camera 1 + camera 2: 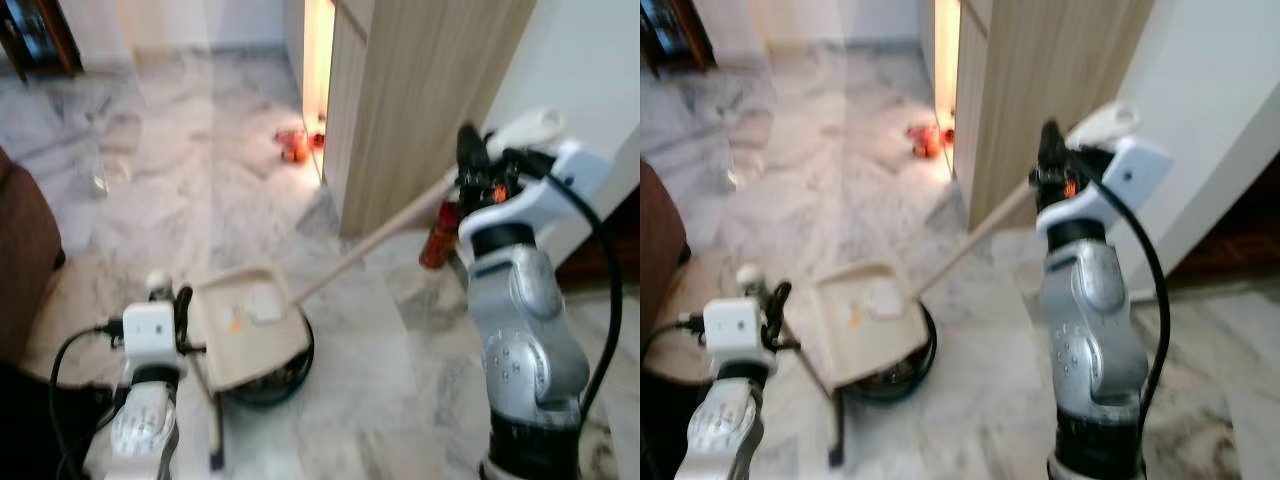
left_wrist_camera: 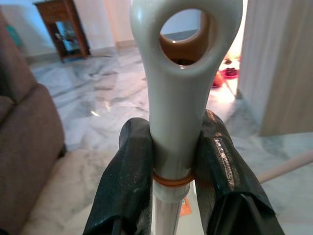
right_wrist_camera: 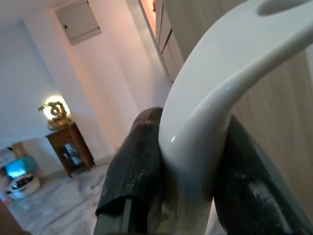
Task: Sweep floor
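A beige dustpan (image 1: 245, 325) is held above the marble floor just ahead of me, holding a white scrap (image 1: 266, 303) and a small orange bit (image 1: 235, 322). The broom's upright pole ends in a white looped handle (image 2: 183, 73), and my left gripper (image 2: 173, 147) is shut on it at the lower left (image 1: 165, 295). The dustpan's pale handle (image 1: 370, 245) slants from the pan's edge up to my right gripper (image 1: 470, 165), which is shut on the dustpan's white curved grip (image 3: 205, 112). A dark round object (image 1: 275, 380) shows under the pan.
A wooden cabinet (image 1: 420, 100) stands ahead on the right, with red-orange items (image 1: 295, 143) on the floor at its corner. A brown sofa (image 1: 25, 250) borders the left. An orange-red object (image 1: 438, 235) sits by my right arm. Open marble floor (image 1: 180, 170) stretches ahead.
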You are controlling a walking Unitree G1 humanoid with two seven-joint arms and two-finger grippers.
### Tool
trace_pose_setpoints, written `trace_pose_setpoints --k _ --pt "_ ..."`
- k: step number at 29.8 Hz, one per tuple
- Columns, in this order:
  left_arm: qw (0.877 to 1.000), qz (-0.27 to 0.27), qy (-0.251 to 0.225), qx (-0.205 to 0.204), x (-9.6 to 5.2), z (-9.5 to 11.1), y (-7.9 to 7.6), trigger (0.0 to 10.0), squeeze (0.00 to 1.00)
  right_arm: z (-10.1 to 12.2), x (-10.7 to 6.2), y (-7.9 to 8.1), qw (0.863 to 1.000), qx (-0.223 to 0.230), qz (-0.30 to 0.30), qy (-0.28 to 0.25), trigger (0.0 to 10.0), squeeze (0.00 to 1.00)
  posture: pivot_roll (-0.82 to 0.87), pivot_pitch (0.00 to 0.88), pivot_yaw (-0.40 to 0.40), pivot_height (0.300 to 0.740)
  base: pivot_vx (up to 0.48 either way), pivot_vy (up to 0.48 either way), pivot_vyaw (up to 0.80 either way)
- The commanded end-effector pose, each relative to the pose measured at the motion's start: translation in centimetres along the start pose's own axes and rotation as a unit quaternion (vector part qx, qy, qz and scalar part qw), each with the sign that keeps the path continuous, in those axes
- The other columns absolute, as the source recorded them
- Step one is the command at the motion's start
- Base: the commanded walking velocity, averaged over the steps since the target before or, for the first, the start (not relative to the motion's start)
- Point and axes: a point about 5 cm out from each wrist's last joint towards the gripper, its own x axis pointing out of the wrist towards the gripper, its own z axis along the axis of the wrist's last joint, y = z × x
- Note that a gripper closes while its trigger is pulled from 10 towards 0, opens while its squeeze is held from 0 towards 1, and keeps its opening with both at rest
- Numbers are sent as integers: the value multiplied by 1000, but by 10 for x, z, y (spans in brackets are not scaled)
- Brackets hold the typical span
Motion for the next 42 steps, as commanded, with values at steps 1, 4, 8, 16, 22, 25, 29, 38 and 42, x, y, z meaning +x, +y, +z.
trace_pose_setpoints --k 1,4,8,16,22,25,29,38,42 --pt "1000 -1 -19 2 0 6 -1 10000 0 13 -1 -2 1000 0 -3 -31 10000 0 72 93 -11 740 0 0 0" --pt "1000 -7 -25 -1 0 7 -3 10000 0 11 -2 0 1000 1 -1 -29 10000 0 69 95 -10 740 0 0 0" --pt "1000 -11 -29 -3 -1 8 -5 10000 0 8 -4 4 1000 7 7 -26 10000 0 69 94 -10 740 0 0 0" --pt "999 -19 -31 -6 -1 8 -7 10000 0 3 -6 26 999 26 38 -17 10000 0 67 96 -8 740 0 0 0" --pt "999 -15 -30 -3 -2 7 -4 10000 0 4 -7 35 998 7 60 -30 10000 0 69 92 -7 740 0 0 0" --pt "999 -14 -30 -2 -2 7 -3 10000 0 7 -8 45 995 -17 89 -46 10000 0 71 88 -8 740 0 0 0" --pt "999 -17 -34 -5 -1 8 -6 10000 0 7 -13 62 990 -33 127 -59 10000 0 74 83 -9 740 0 0 0" --pt "999 -16 -33 -4 -2 8 -4 10000 0 8 -20 81 983 -33 162 -76 10000 0 77 87 -13 740 0 0 0" --pt "999 -16 -35 -3 -2 8 -5 10000 0 11 -24 88 979 -39 172 -98 10000 0 83 88 -17 740 0 0 0"
